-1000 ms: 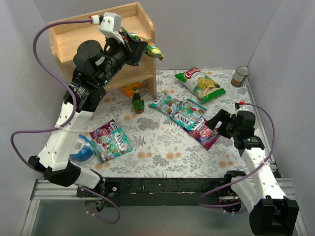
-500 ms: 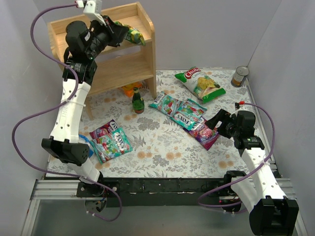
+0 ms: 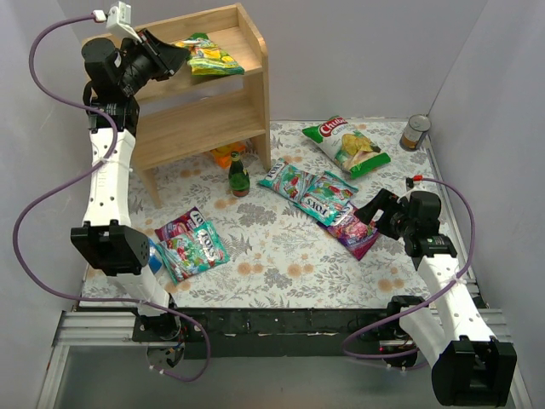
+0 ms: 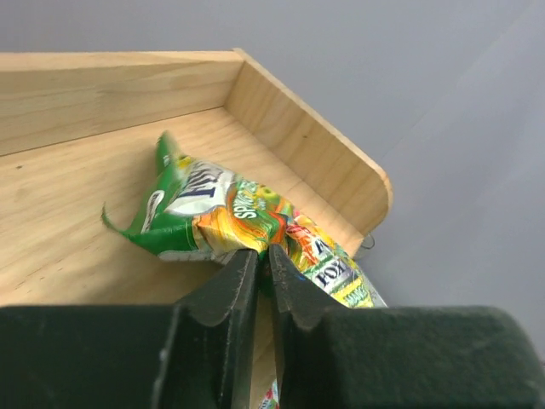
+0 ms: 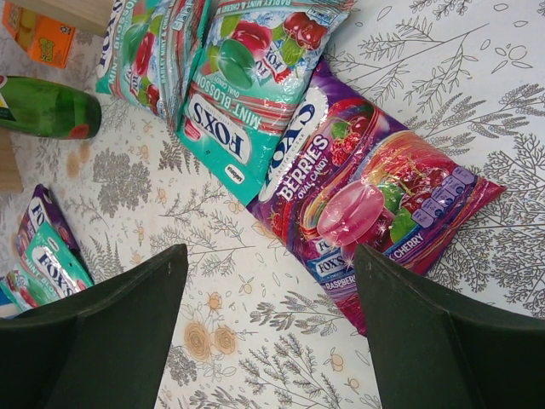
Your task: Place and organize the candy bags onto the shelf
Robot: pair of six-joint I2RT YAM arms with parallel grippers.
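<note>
Left gripper (image 4: 262, 252) is up on the top tier, fingers all but pressed together, only a sliver of a gap, tips right at the near edge of the yellow-green bag (image 4: 223, 215). Whether they actually nip it, I cannot tell. That bag lies on the top board of the shelf (image 3: 209, 109), toward its right end, one corner near the side panel (image 4: 317, 160), the back rail (image 4: 94, 92) running behind it.

Down at the shelf's foot a green bottle (image 3: 238, 176) stands upright just in front of the right side panel. An orange packet (image 3: 224, 155) is tucked underneath, behind the bottle.

Out on the floral cloth (image 3: 281, 251), three bags lie in an overlapping row: the far teal bag (image 5: 145, 51), the mint teal bag (image 5: 243, 102), then the magenta-purple bag (image 5: 366, 200) at the near end. Right gripper (image 5: 271, 252) hovers by that last one, fingers spread wide.

On the left side, the left purple bag (image 3: 179, 224) and left teal bag (image 3: 200, 249) overlap close to the left arm. Beyond the row lies a white-and-green chip bag (image 3: 347, 145), and a tin can (image 3: 415, 132) stands in the far right corner
</note>
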